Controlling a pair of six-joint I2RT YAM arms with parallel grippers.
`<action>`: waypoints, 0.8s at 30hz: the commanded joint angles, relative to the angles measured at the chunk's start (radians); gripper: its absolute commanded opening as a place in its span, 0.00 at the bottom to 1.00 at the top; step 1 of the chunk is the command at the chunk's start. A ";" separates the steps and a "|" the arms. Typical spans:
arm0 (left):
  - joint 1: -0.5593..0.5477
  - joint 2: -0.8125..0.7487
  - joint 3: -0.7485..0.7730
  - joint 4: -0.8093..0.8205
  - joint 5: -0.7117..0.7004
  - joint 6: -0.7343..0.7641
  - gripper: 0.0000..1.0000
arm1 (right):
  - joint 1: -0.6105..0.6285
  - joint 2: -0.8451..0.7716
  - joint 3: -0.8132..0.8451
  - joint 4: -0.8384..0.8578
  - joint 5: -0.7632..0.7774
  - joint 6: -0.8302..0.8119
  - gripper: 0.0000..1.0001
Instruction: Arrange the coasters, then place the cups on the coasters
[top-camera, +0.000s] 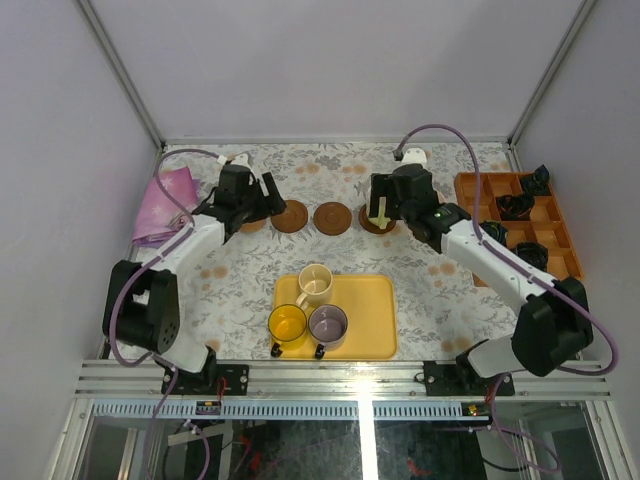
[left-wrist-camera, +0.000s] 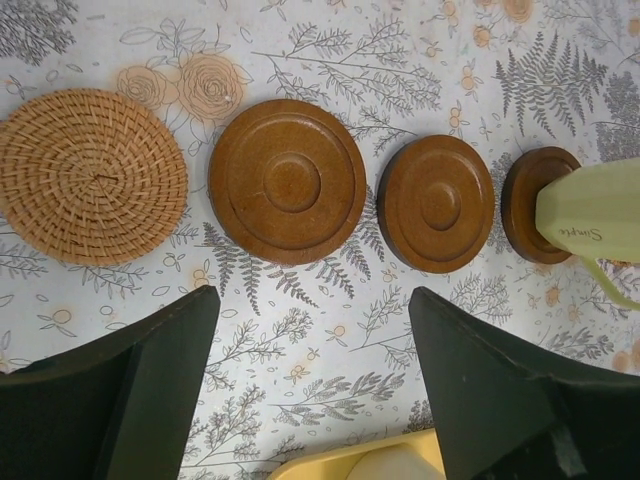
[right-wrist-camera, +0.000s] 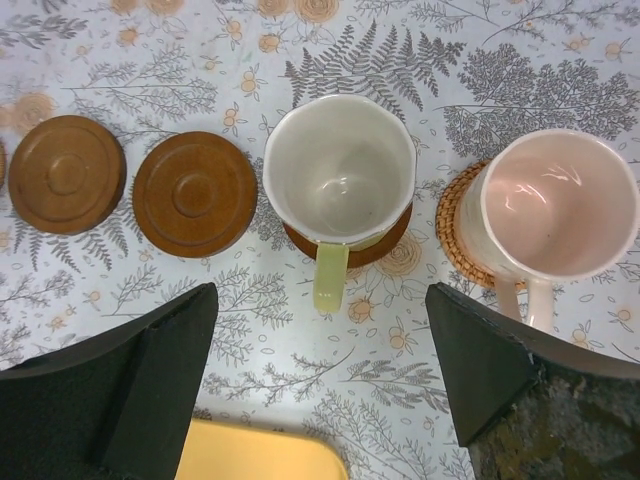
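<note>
The left jaws hang wide and empty over a woven coaster (left-wrist-camera: 95, 175) and two bare brown coasters (left-wrist-camera: 288, 180), set in a row on the surface so cups can sit on them. Three cups (top-camera: 316, 283) wait in the yellow tray (top-camera: 372, 318). The green-white cup (right-wrist-camera: 340, 170) and pink cup (right-wrist-camera: 555, 205) sit on coasters. The right jaws are wide and empty.

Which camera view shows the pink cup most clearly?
The right wrist view: the pink cup is seen from above, on a woven coaster. In the top view the right arm covers it; the left wrist view misses it.
</note>
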 joint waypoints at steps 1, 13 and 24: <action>-0.016 -0.077 0.002 -0.045 0.018 0.041 0.81 | 0.037 -0.084 0.016 -0.065 0.034 -0.019 0.93; -0.136 -0.205 -0.080 -0.155 0.028 0.034 0.89 | 0.311 -0.191 -0.098 -0.256 -0.021 0.032 0.93; -0.222 -0.316 -0.192 -0.191 0.038 -0.035 0.86 | 0.417 -0.211 -0.189 -0.227 -0.098 0.104 0.79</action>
